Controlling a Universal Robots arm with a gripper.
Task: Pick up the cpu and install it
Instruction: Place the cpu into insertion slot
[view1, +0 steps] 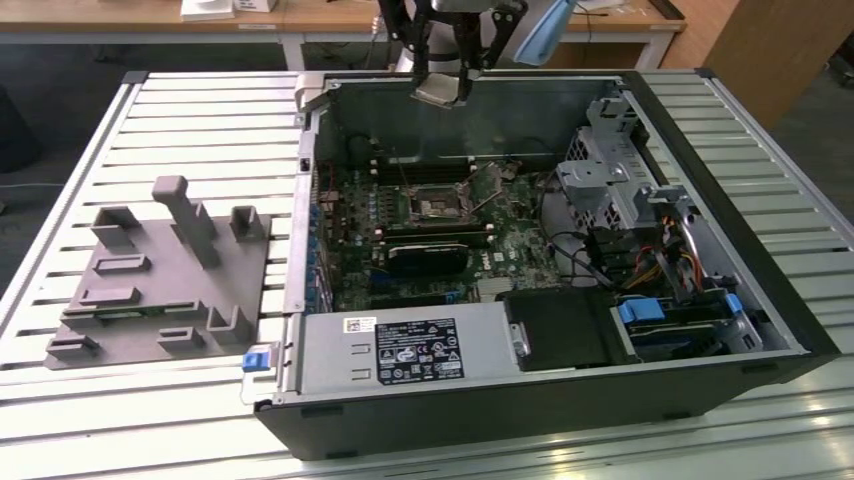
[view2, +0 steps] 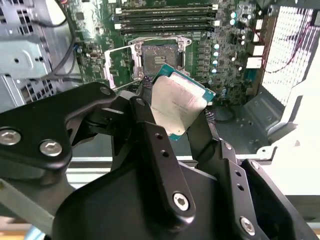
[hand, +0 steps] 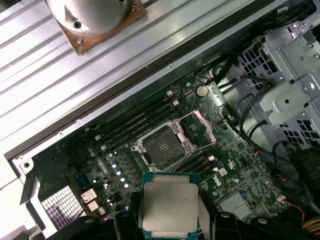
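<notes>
Transport step in hand: fingers clamped on the cpu, held well clear of the open socket; seating calls for matched orientation and level descent.

**Silver, Green and Black**

The cpu showed a silvery-grey top with a teal-green border. The gripper was matte black. The motherboard was dark green, its socket dark inside a silver frame. The tray was plain grey, the table pale with ribbed stripes, the computer case black.
</notes>
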